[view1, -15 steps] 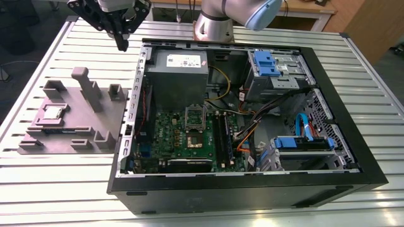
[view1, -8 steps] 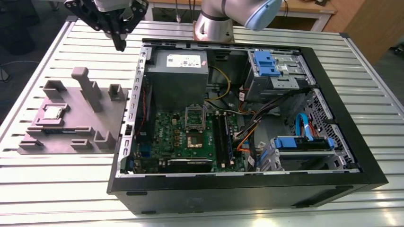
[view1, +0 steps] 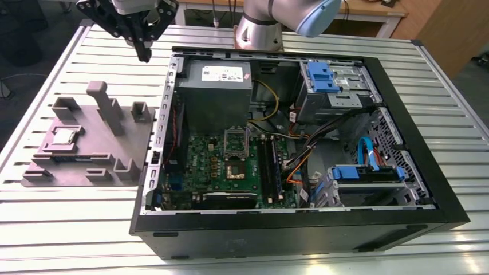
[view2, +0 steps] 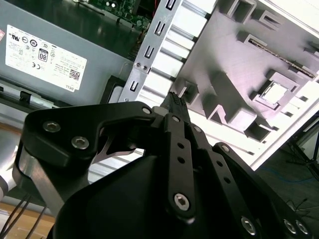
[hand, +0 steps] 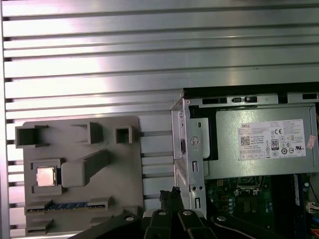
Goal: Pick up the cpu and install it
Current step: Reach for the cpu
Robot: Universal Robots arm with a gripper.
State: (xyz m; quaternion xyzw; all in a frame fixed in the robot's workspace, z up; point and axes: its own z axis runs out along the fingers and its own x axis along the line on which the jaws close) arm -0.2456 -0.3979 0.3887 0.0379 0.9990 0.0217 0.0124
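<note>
Gripper (view1: 144, 52) closed, empty, in mid-air

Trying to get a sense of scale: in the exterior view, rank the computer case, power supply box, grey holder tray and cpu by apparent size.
1. computer case
2. grey holder tray
3. power supply box, somewhat smaller than the tray
4. cpu, clearly smallest

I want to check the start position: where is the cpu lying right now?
In the exterior view the cpu lies in a recess of the grey holder, to the exterior view's left of the open computer case.
</note>
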